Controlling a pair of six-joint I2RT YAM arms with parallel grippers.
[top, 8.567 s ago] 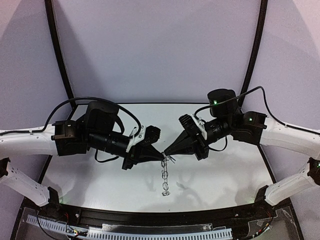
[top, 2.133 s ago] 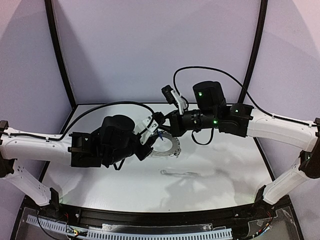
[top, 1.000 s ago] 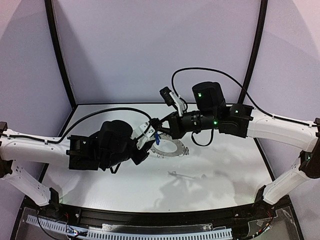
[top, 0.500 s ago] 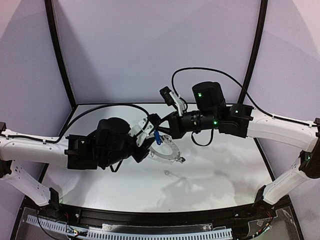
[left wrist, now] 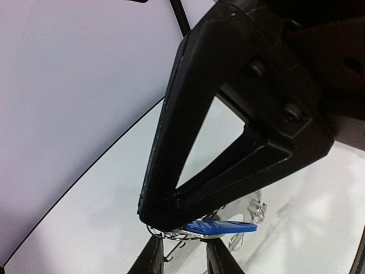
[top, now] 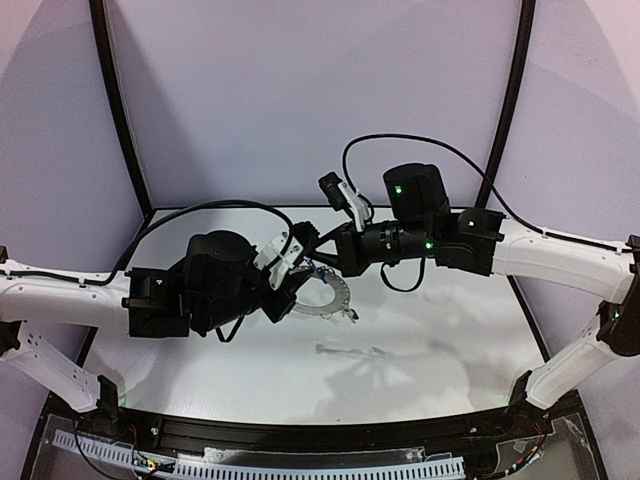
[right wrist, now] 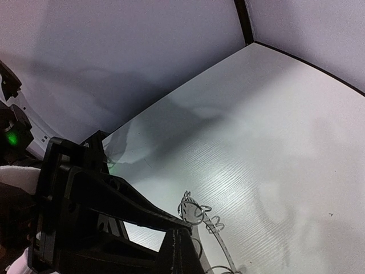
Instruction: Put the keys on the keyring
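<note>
— Lilac walls (top: pixel 320 100) all round, a white table (top: pixel 450 370) underneath, and both arms meet over its middle, dead centre of the overhead view.

— Where's the keyring?

— The keyring (top: pixel 338 297) hangs tilted just right of the left gripper (top: pixel 299 284). I'd say it's off the table, since its shadow (top: pixel 348 350) lies apart from it, lower in the frame. That gripper's jaws stand a little apart and look clamped on the ring's near rim.

— And the other one?

— The right gripper (top: pixel 312 259) is pinched fully together, with its tips right at the blue-tagged key (left wrist: pixel 219 227), low centre in the left wrist view. Whether it pinches the key itself or one of the wire loops (right wrist: pixel 197 212), I can't tell.

— So, done?

— Not by my reckoning. That key is up at the ring, but I can't see it hooked on. The second key I can't find anywhere. Halfway at best.
</note>
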